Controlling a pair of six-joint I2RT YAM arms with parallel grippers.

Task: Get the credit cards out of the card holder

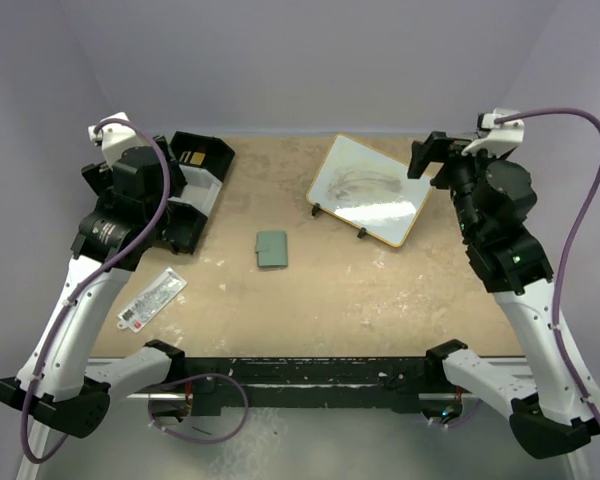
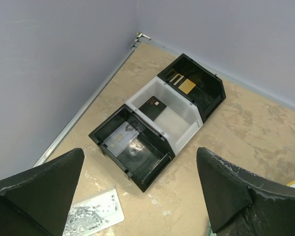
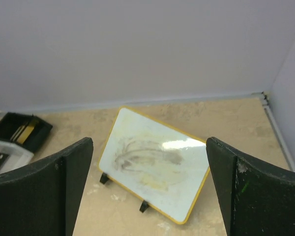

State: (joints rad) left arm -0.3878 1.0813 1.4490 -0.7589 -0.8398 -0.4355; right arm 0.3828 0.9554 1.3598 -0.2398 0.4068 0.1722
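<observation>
The card holder (image 1: 272, 249) lies folded shut, grey-green, at the middle of the table, apart from both grippers. An orange-tan card (image 2: 187, 86) lies in the far black compartment of the tray (image 2: 184, 129). A dark card (image 2: 155, 105) lies in the tray's white middle compartment, and a pale silver card (image 2: 119, 137) lies in the near black one. My left gripper (image 2: 139, 150) is open and empty, high above the tray; it also shows in the top view (image 1: 160, 195). My right gripper (image 3: 150, 142) is open and empty, raised at the back right (image 1: 427, 155).
A yellow-rimmed whiteboard (image 1: 370, 187) leans on small black feet at the back right, below my right gripper. A flat whitish piece with grey markings lies near the left front edge. Walls close the table at the back and sides.
</observation>
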